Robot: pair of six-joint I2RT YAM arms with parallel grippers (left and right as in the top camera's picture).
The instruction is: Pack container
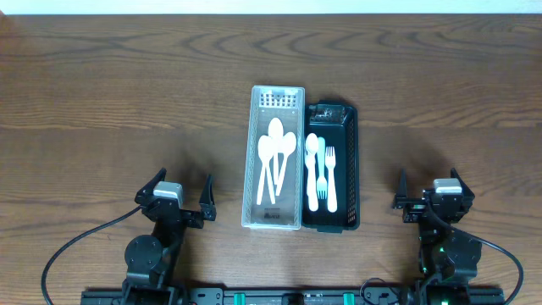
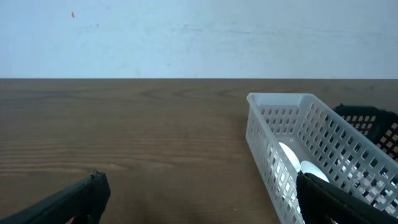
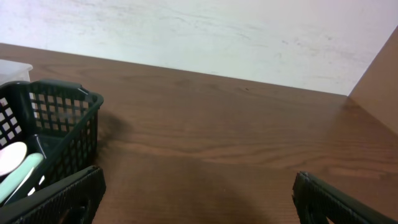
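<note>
Brown wood grain fills the whole surface [image 1: 102, 93], and right in the middle sit the two containers, side by side with their long walls touching. On the robot's left is the white slotted basket [image 1: 279, 99], and inside it a cluster of white spoons [image 1: 275, 148] lies lengthwise, bowls toward the far end and handles fanning toward the near end. Next to it is the black mesh basket [image 1: 352, 169], starting a little nearer than its neighbour, and it holds a white spoon [image 1: 311, 152], a white fork [image 1: 330, 174] and a pale mint-coloured utensil [image 1: 321, 174] between them, all lying along its length. Down at the near edge, the left tool [image 1: 179, 197] hovers well above the table, well apart from the white basket, its jaws spread wide with nothing between them; from the left wrist view its dark fingers [image 2: 87, 193] frame bare wood, with the white basket's corner off to the right. Over on the other side the right tool [image 1: 432, 193] sits well apart from the black basket, jaws also spread and holding nothing, and the black basket's corner shows at the left of the right wrist view.
</note>
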